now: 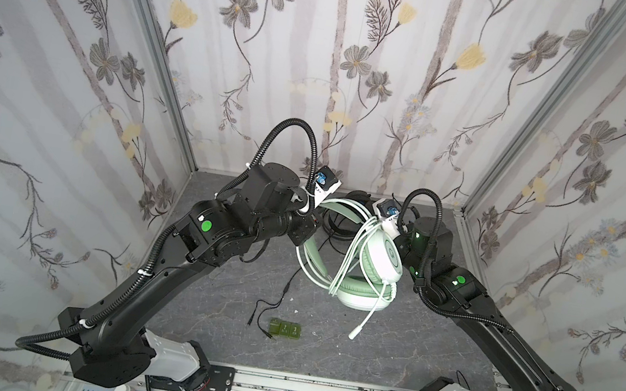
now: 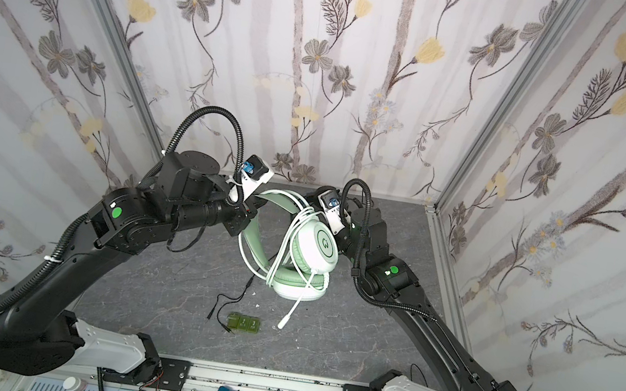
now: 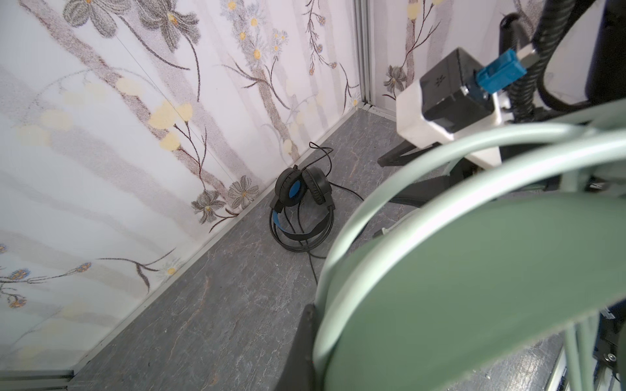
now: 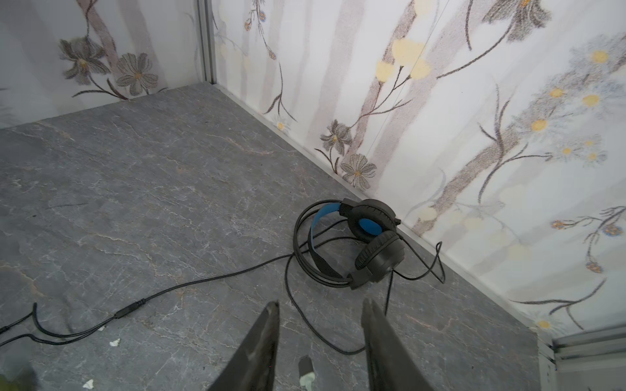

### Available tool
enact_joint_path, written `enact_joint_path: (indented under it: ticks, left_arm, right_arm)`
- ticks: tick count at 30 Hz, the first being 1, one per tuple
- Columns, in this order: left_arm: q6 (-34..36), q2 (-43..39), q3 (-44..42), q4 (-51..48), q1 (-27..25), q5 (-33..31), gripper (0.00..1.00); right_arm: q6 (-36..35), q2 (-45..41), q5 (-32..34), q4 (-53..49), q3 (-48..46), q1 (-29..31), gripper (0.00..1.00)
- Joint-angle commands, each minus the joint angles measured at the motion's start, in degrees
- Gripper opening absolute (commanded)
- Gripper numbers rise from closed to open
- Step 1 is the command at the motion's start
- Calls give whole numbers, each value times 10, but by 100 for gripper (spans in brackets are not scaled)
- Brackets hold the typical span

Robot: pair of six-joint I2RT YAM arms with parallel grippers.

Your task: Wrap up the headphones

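Clamping the headband (image 1: pixel 343 208), the left gripper (image 1: pixel 305 243) holds the mint green headset (image 1: pixel 382 257) clear of the table (image 1: pixel 427 348), fingers shut on the band. From that hold the band arches rightward, and the headset's long axis drops to the ear cups (image 1: pixel 361 296), stacked low on the right. The white cable (image 1: pixel 348 260) loops crosswise over that axis, and its plug end (image 1: pixel 354 333) dangles below the cups, pointing down and frontward. At the top edge of the upper cup, the right gripper (image 4: pixel 321 304) has its fingers apart and empty, and looks the nearer to that loose tail. The black headset (image 4: pixel 366 243) lies by the back wall (image 1: pixel 361 86).
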Motion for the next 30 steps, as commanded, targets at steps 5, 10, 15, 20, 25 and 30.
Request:
enact_joint_path:
  ticks: [5, 10, 15, 20, 25, 30]
  left_arm:
    - [-82, 13, 31, 43, 11, 34, 0]
    - [-122, 39, 87, 37, 15, 31, 0]
    - [-152, 53, 120, 39, 26, 38, 0]
    - [-170, 58, 134, 40, 31, 52, 0]
    - [-181, 61, 143, 42, 32, 58, 0]
    - [-193, 70, 155, 38, 34, 55, 0]
  right_arm:
    - [70, -14, -64, 88, -48, -15, 63]
    - [89, -33, -77, 110, -93, -18, 68]
    - [130, -68, -86, 147, -155, -21, 70]
    - [171, -104, -97, 186, -214, -24, 73]
    - [193, -117, -98, 210, -262, -27, 75]
    - [210, -103, -103, 242, -278, -30, 79]
